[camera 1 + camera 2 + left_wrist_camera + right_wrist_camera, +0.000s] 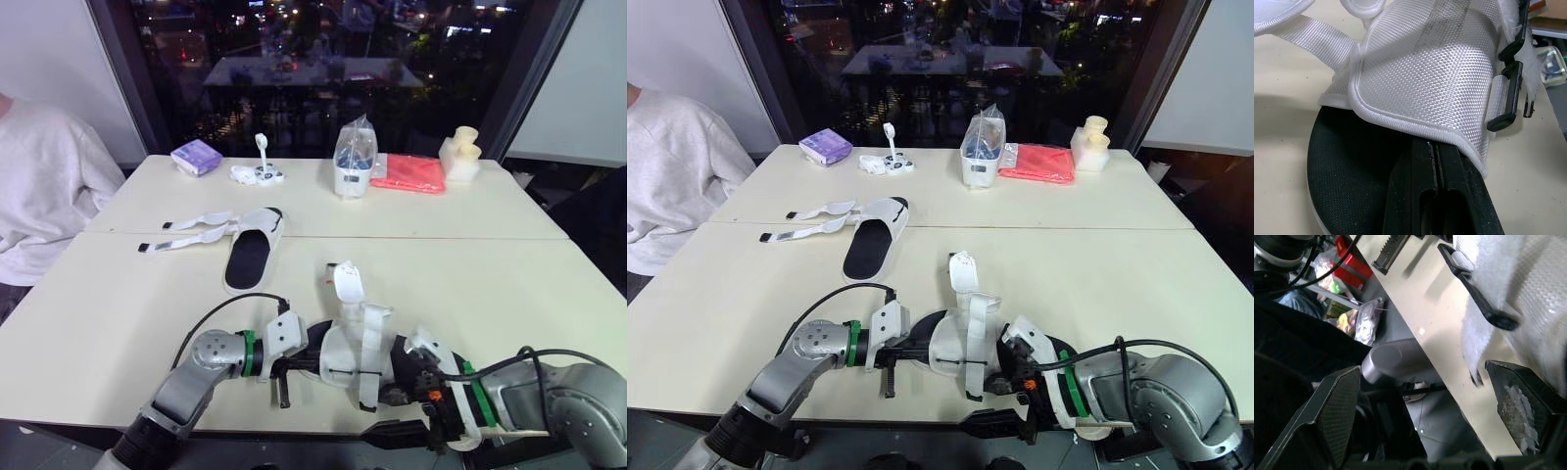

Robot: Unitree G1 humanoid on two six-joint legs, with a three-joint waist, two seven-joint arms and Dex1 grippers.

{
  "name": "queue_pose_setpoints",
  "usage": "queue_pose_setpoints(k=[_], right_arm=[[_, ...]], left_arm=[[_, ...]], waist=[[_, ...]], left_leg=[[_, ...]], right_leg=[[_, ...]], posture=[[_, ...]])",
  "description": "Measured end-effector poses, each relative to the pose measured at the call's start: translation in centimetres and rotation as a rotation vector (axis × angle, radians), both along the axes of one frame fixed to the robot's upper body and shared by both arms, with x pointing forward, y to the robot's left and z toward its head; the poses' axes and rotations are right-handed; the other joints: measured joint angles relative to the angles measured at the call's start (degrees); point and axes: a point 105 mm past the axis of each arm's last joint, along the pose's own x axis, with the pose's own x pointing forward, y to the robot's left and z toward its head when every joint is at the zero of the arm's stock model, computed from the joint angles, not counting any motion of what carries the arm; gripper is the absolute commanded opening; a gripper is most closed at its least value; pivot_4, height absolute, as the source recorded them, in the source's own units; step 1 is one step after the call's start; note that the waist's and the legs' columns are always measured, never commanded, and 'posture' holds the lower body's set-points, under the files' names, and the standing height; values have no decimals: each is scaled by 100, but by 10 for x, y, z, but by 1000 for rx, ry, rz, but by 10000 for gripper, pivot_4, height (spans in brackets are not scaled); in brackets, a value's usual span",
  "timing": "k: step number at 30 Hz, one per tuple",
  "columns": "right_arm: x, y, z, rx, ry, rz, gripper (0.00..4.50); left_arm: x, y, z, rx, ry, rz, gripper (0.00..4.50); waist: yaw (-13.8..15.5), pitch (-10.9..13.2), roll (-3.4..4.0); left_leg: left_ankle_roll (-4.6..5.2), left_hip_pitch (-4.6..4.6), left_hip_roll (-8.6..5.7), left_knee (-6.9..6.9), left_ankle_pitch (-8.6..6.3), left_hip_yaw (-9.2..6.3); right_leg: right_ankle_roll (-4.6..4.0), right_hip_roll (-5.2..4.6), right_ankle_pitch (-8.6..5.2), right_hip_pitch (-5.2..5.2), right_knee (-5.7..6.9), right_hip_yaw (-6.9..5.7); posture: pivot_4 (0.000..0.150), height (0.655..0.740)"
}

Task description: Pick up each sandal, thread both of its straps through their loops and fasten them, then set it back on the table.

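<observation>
Left gripper (1433, 149): the two black fingers are pressed flat together, with nothing visible between them. The tips run over the black footbed and vanish under the piped edge of the white upper, so I can't tell whether they nip anything there.

Right gripper (1422, 369): fingers spread wide and empty, with white fluff stuck to one pad (1518, 413). It's on the opposite side of the same sandal, one finger just beside the white webbing.

Near sandal (348, 343), white woven webbing over a black footbed: it lies at the near edge of the cream table (509, 284), between the two grippers. A long white strap (345, 279) points away from the robot with its end loose. A black plastic loop (1506, 93) hangs off a short white tab at the side of the upper.

Far sandal (253, 250), same make: flat on the table, well apart from the near one, ahead and to the robot's left. Its two white straps (196, 219) are laid out flat to the robot's left, unfastened.

Along the back of the table:
- purple packet (196, 157)
- small white upright gadget (261, 170)
- clear plastic bag (355, 157)
- coral-red cloth (409, 173) touching the bag's right side
- pale cream moulded piece (460, 152)

A person in a white sweatshirt (39, 186) is at the table's left side.
</observation>
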Motion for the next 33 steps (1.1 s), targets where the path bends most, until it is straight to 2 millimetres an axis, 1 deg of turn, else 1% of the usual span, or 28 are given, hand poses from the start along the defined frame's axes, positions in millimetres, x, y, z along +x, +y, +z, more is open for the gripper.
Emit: queue_pose_setpoints(k=[6,7,9,10,15,16,23,28,33], right_arm=[[3,14,-5,42,-3,-26,43981],[4,17,-5,45,-4,-30,41704],[7,18,-6,47,-10,-42,35399],[10,18,-6,44,-14,-53,30952],[13,17,-8,32,-22,-76,4971],[12,17,-7,33,-17,-70,694],[-5,5,-5,-5,57,43,694],[-15,2,6,-27,65,177,694],[-37,2,17,-39,49,343,694]], left_arm=[[0,1,0,3,-1,0,0],[0,1,0,3,-1,0,0],[0,1,0,3,-1,1,0],[0,1,0,3,-1,1,0],[-1,1,-1,1,1,2,0],[-1,1,-1,2,3,2,0],[-4,0,-2,-1,7,-2,0],[-7,-1,-1,5,1,-12,0],[-9,0,-1,23,-4,-19,0]], waist=[[-7,-1,-1],[-9,-1,-1],[-10,-1,-1],[-9,-1,0],[-7,-1,0],[-9,-1,0],[-7,-1,0],[-10,0,-2],[-12,0,-2]], left_leg=[[0,0,1,0,0,-1],[0,0,2,0,0,-1],[0,0,2,0,0,-1],[0,0,2,0,0,-1],[0,0,1,-1,0,-1],[1,0,2,-1,0,-1],[3,-2,1,-4,-2,-1],[3,-4,2,-5,-2,-1],[3,-4,3,-11,-3,-1]], right_leg=[[0,2,0,-1,0,0],[0,2,0,-1,0,0],[0,2,0,-2,1,0],[0,2,0,-2,1,0],[0,2,0,-2,0,0],[0,2,0,-2,0,0],[2,1,-2,-6,-2,0],[3,2,-3,-10,-2,-1],[10,4,-7,-12,-2,-2]], posture=[[1500,7400],[1500,7400],[1500,7400],[1500,7400],[1500,7400],[1500,7400],[1500,7400],[1500,7400],[1500,7400]])
